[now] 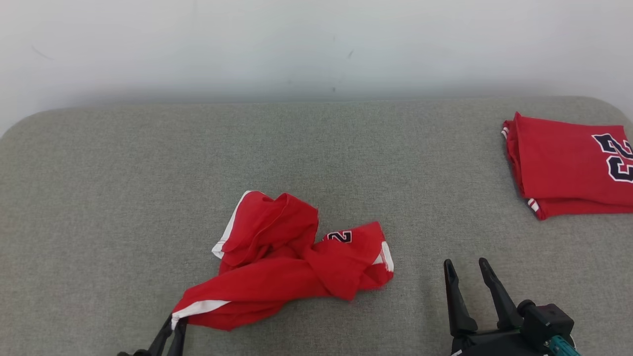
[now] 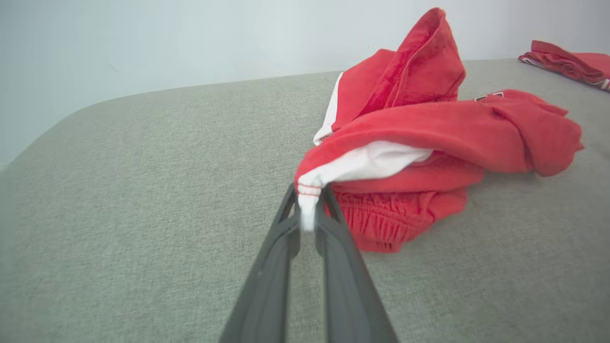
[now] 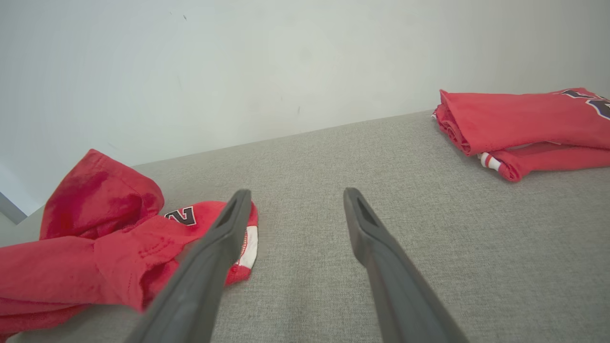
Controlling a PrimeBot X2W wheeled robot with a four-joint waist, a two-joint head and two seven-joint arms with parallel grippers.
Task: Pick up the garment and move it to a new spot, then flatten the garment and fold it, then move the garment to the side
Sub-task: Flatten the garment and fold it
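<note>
A crumpled red garment (image 1: 287, 259) with white trim lies on the grey padded table, left of centre near the front. My left gripper (image 1: 174, 329) is shut on its white-trimmed corner at the lower left; the left wrist view shows the white edge pinched between the dark fingers of this gripper (image 2: 309, 197), with the garment (image 2: 429, 128) heaped beyond. My right gripper (image 1: 466, 268) stands open to the right of the garment, apart from it. In the right wrist view that gripper (image 3: 296, 197) has open jaws, and the garment (image 3: 95, 238) lies to their left.
A folded red garment (image 1: 568, 165) with a dark number lies at the table's right edge, also seen as a folded pile (image 3: 519, 126) in the right wrist view. The grey table (image 1: 148, 173) ends at a pale wall behind, with rounded far corners.
</note>
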